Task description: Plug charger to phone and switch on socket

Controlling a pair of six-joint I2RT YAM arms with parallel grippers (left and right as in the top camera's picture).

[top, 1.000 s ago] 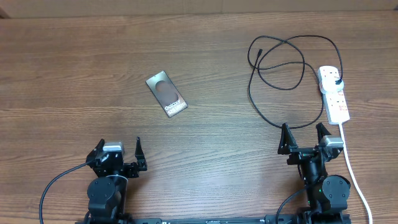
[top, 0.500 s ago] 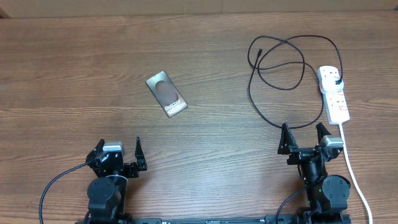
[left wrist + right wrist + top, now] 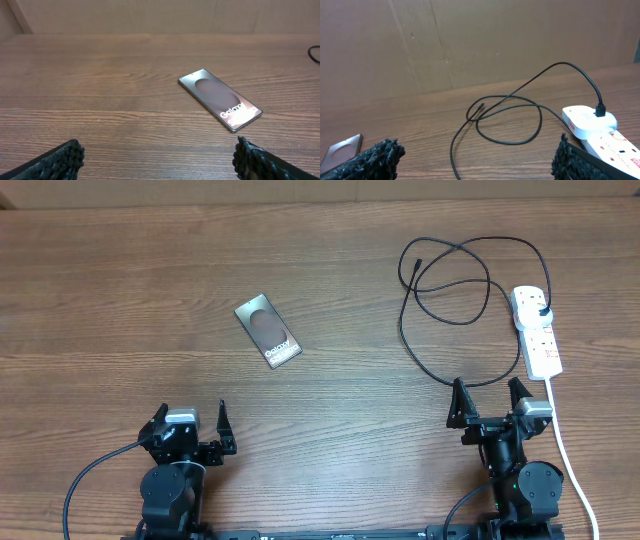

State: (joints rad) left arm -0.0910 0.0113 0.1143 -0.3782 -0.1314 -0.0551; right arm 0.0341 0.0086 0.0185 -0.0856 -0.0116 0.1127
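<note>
**Left gripper** [image 3: 190, 411]: jaws spread fully wide, holding nothing, low over the near edge of the table [image 3: 120, 290].
**Right gripper** [image 3: 487, 388]: jaws likewise at full spread, holding nothing, at the near edge on the right.
**Phone** [image 3: 268, 331]: flat grey-brown slab with a dark oval patch and white "Galaxy" lettering at its near end. It lies askew, ahead of the left gripper and well apart from it.
**Charger** [image 3: 402, 320]: thin black cable in loose overlapping loops ahead of the right gripper. Its small connector [image 3: 416, 267] lies free at far left, and the other end runs to a black plug [image 3: 541, 307].
**Socket** [image 3: 537, 330]: narrow white strip at far right with red switches. A white cord [image 3: 565, 440] trails towards the near edge.
**Change since earlier frames**: none; both arms and all items sit as before.
</note>
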